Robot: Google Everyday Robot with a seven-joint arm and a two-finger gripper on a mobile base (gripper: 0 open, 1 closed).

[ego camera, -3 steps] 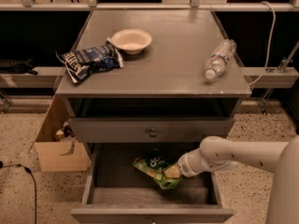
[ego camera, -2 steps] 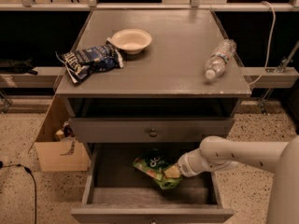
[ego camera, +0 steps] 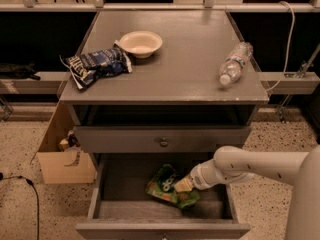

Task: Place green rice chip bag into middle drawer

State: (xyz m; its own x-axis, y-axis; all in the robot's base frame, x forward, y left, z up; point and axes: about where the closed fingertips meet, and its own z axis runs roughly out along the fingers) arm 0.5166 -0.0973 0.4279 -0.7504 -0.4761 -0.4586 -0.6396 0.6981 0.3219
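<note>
my claw (ego camera: 183, 185) is down in the pulled-out drawer (ego camera: 160, 229), touching the right edge of the green rice chip bag (ego camera: 164, 184), which lies mid-floor there; holding it or not, i cannot tell. up on the cabinet top (ego camera: 180, 59), a blue chip bag (ego camera: 97, 65) sits by the left edge and a bottle (ego camera: 234, 63) by the right edge.

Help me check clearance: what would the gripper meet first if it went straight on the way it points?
The green chip bag: the gripper, down in the open drawer, points toward it and seems to touch it, though depth is unclear.
</note>
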